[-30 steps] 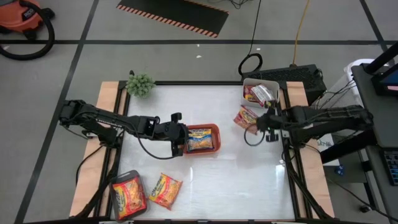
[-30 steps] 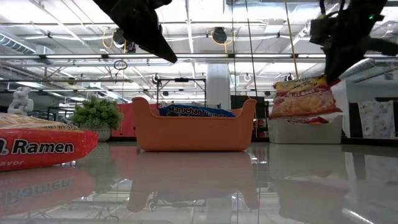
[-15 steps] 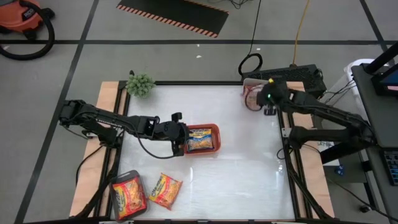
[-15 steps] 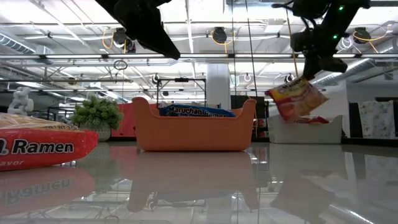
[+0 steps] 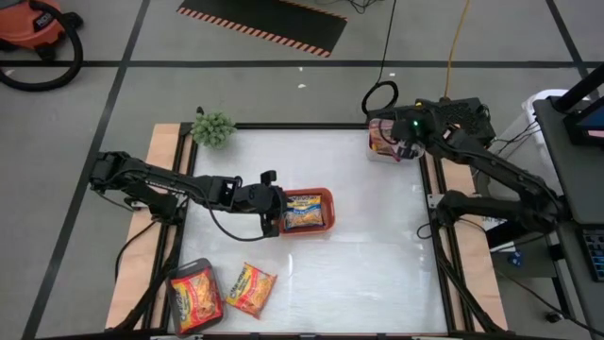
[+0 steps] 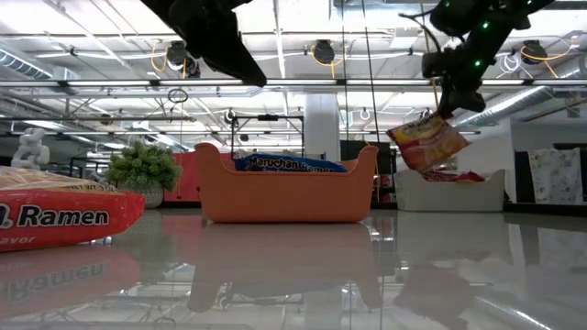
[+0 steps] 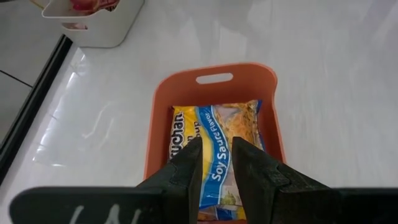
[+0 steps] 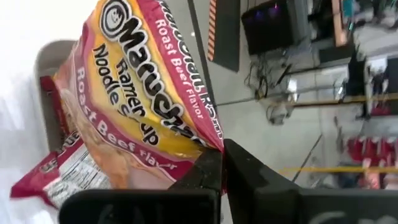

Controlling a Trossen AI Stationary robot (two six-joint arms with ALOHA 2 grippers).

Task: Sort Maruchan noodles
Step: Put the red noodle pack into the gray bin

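High view: right tool clamps red-pink packet over white bin; left tool parted above orange tray.

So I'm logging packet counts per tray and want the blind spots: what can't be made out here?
- White bin, high view: the right gripper and arm cover it, so its packet count is unreadable.
- Orange tray, low view: its wall hides all but the blue packet's top edge.
- Nearest red packet, low view: cut off by the left edge.
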